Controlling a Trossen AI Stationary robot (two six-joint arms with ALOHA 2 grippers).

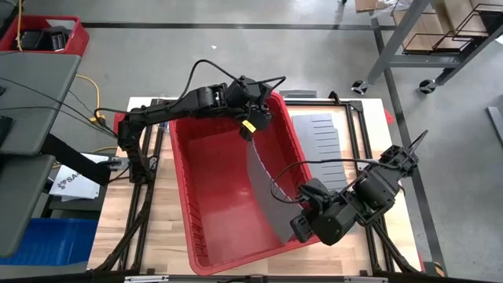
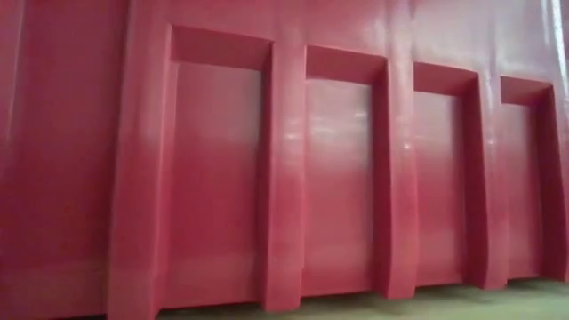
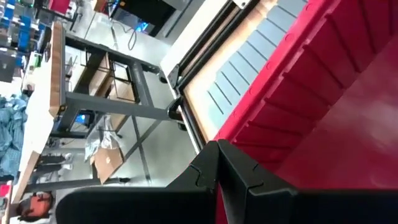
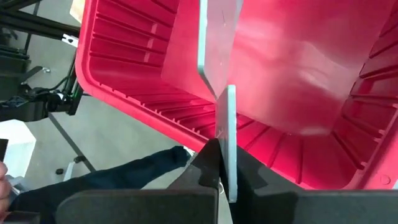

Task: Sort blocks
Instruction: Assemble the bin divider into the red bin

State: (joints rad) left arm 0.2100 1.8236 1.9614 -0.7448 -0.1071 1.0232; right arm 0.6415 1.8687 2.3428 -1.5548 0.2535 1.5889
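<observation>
Oddly, no blocks showed anywhere. The right gripper pinched one grey divider [image 1: 271, 185] standing inside the bin [image 1: 206, 189], at the bin's near corner, probably to seat it upright; the left gripper was shut on nothing at the bin's far rim.

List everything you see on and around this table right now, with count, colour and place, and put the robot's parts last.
red bin: one, red, centre of the table, no blocks visible inside.
divider sheet in the bin: one, grey, standing along the bin's right side.
divider sheet on the table: one, grey, slotted, flat, right of the bin.
table: one, light wood.
left gripper: one, dark, shut and empty, over the bin's far right part.
right gripper: one, dark, shut on the near end of the sheet in the bin.
</observation>
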